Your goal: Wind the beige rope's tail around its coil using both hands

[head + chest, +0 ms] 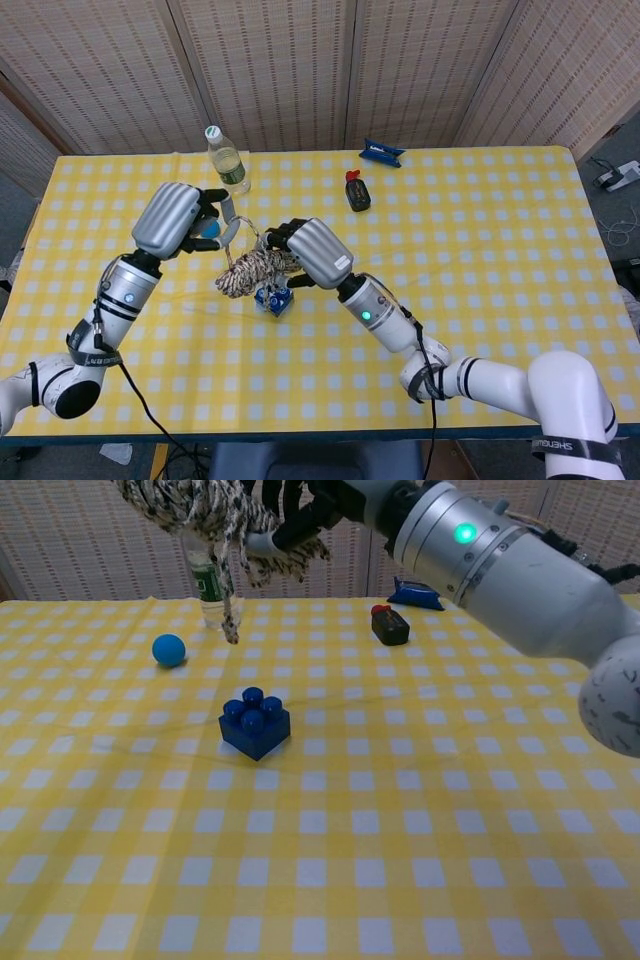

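A bundled coil (pixel 255 271) of beige rope hangs in the air above the yellow-checked desk (pixel 480 230), over a blue toy brick (pixel 273 298). The right hand (pixel 305 250) grips one end of the coil, its fingers closed around the strands. The left hand (pixel 188 217) is curled around the rope's tail (pixel 234 228), which loops up from the coil to that hand. In the chest view a loose end (pixel 230 610) dangles below the coil. The winding looks underway rather than finished, since the tail is not yet snug against the bundle.
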`<state>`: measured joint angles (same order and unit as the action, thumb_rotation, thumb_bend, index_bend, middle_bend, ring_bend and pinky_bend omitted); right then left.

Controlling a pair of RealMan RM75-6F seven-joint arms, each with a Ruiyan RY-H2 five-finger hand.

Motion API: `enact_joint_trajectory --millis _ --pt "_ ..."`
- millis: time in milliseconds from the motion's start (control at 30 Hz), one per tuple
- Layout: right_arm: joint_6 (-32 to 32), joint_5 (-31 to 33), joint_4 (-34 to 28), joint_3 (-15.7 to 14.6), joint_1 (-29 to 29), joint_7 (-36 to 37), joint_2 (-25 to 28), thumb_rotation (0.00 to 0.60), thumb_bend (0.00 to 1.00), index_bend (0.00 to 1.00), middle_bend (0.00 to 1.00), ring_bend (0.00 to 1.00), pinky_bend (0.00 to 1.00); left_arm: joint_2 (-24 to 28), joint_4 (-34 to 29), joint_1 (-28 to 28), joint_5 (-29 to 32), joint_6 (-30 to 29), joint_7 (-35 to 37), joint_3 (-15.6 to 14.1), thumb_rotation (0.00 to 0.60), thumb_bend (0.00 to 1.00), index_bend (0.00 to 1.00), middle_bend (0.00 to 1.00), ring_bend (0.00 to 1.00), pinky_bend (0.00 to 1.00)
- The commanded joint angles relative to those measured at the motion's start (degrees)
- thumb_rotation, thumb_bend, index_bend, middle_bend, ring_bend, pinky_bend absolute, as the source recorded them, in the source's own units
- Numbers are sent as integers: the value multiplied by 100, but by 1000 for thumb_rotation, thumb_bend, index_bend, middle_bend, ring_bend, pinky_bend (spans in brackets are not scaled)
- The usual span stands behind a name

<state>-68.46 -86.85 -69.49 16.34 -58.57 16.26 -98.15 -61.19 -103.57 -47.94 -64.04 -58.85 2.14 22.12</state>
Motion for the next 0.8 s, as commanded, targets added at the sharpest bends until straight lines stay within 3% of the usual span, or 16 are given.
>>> enact_joint_trajectory --millis 33,433,800 --pt "-310 -227 78 -108 144 428 73 600 361 866 720 551 559 86 222 87 310 170 88 -44 522 438 744 1000 957 1000" --pt "-1084 -308 -222 221 346 1141 153 600 353 870 726 557 571 1 574 243 666 533 32 -404 537 438 744 1000 957 1000" --pt "-1385 -195 -475 491 455 1269 237 600 353 871 728 561 571 -108 812 488 738 587 2 -694 545 438 744 1000 957 1000"
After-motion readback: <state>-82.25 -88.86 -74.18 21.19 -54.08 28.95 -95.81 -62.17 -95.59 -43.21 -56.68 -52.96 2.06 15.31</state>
